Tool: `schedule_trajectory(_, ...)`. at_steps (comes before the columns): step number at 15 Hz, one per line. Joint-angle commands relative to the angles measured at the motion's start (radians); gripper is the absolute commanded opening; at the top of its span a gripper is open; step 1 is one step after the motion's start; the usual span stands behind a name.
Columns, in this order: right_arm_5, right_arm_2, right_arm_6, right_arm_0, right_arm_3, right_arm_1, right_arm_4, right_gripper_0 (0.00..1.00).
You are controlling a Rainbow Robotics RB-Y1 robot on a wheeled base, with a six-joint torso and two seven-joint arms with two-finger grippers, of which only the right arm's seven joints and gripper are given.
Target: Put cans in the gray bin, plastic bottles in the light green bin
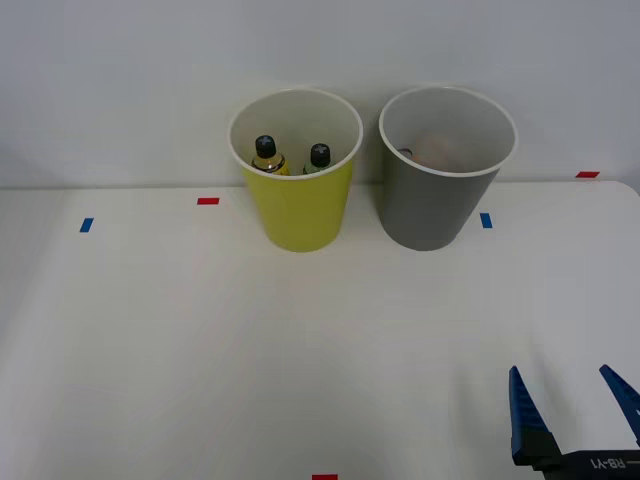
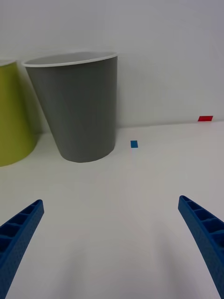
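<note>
Here the table (image 1: 200, 350) carries the lime bin (image 1: 297, 205) and gray bin (image 1: 435, 205) side by side at its far edge. Both bottles (image 1: 267, 156) stand inside the lime one; something pale lies in the gray. The tool (image 1: 573, 400) hovers near, fingers apart, holding nothing. Sorting looks finished, so retreating clear of the bins suits best. "RB-Y1" marks the tool's base.

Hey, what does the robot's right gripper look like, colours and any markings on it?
The right gripper has two blue, ribbed fingers that taper to pointed tips. They sit on a dark base printed with white lettering, seen upside down in the front view, apparently reading RB-Y1.
</note>
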Motion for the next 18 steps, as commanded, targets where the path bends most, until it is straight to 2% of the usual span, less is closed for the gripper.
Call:
schedule_trajectory(1, -0.228, -0.048, 0.007, -0.021, 0.182, 0.058, -0.002, 1.0)
schedule_trajectory(4, -0.396, -0.08, 0.01, -0.031, 0.318, 0.092, -0.002, 1.0)
schedule_trajectory(6, -0.495, -0.108, 0.011, -0.075, 0.427, 0.078, -0.033, 1.0)
schedule_trajectory(11, -0.689, -0.109, -0.016, -0.176, 0.651, 0.05, -0.146, 1.0)
schedule_trajectory(15, -0.713, -0.154, -0.165, -0.213, 0.683, 0.039, -0.08, 1.0)
schedule_trajectory(18, -0.713, -0.158, -0.184, -0.224, 0.682, 0.044, -0.025, 1.0)
